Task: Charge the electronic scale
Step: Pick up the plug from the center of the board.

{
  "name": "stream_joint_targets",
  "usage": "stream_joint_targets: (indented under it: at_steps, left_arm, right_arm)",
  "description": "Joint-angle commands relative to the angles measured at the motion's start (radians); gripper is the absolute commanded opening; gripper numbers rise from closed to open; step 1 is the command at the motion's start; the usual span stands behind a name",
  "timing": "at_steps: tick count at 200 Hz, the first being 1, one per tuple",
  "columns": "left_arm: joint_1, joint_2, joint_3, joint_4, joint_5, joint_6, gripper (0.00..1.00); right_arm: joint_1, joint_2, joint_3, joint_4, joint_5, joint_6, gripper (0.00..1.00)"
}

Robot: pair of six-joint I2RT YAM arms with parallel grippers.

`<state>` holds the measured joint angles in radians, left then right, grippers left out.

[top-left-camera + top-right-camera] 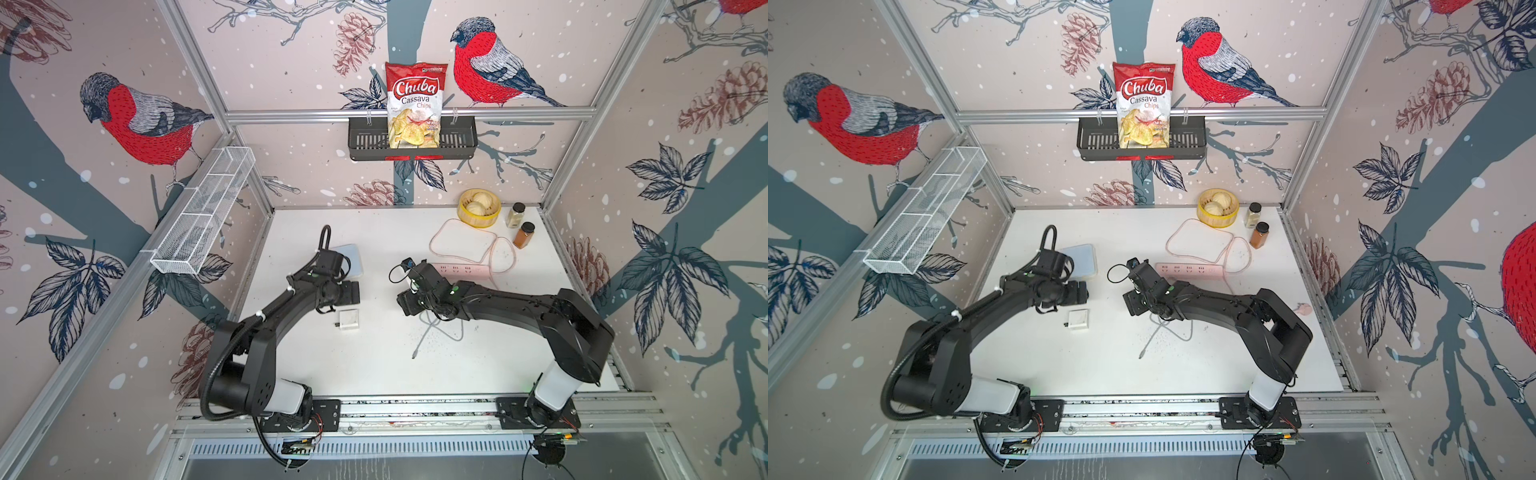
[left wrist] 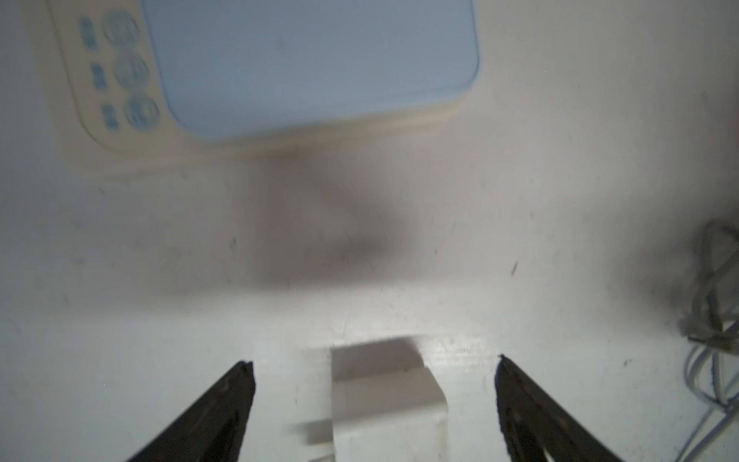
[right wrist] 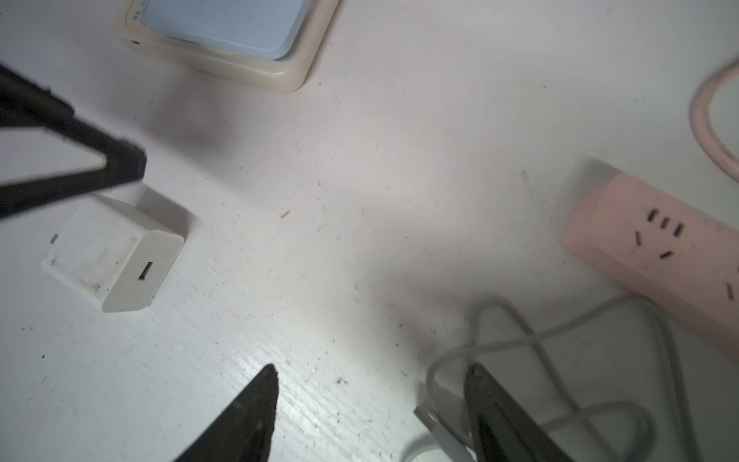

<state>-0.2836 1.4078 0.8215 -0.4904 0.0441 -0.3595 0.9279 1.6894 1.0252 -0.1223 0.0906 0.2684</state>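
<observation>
Black fingers of your left end effector [image 2: 374,361] stand spread on either side of the white charger cube [image 2: 386,396], pinching nothing. If they close unevenly, the cube may twist or skid on the smooth desk [image 2: 120,280], or its prongs may get caught. Your right end effector [image 3: 372,367] is also spread and empty, with one finger beside the grey cable [image 3: 576,322]. The cable lies looped, so a grab could snag a loop instead of the plug. The electronic scale [image 1: 351,257] lies flat beyond the left end effector, toward the desk's back; its button marks are too blurred to read. You can read "Chuba Cassava Chips" on the bag [image 1: 415,99] in the wall basket [image 1: 457,139].
</observation>
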Motion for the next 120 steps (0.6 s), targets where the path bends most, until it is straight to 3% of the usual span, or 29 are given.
stream_joint_targets:
  at_steps: [1,33,78,120]
  left_arm:
    - [-0.086,-0.092,-0.104,-0.085,-0.057,-0.205,0.93]
    - [-0.120,-0.187,-0.219,-0.010,-0.026,-0.264,0.90]
    - [-0.120,-0.104,-0.193,0.076,-0.030,-0.211,0.83]
    - [-0.120,-0.011,-0.150,0.117,-0.024,-0.168,0.61]
  right_arm:
    - [-0.003,-0.039,-0.039,0.050,-0.009,0.064,0.74]
    - [0.003,-0.054,-0.075,0.098,-0.013,0.100,0.75]
    - [0.003,-0.050,-0.071,0.114,-0.056,0.164,0.75]
    - [-0.029,-0.012,-0.036,0.112,-0.148,0.245,0.75]
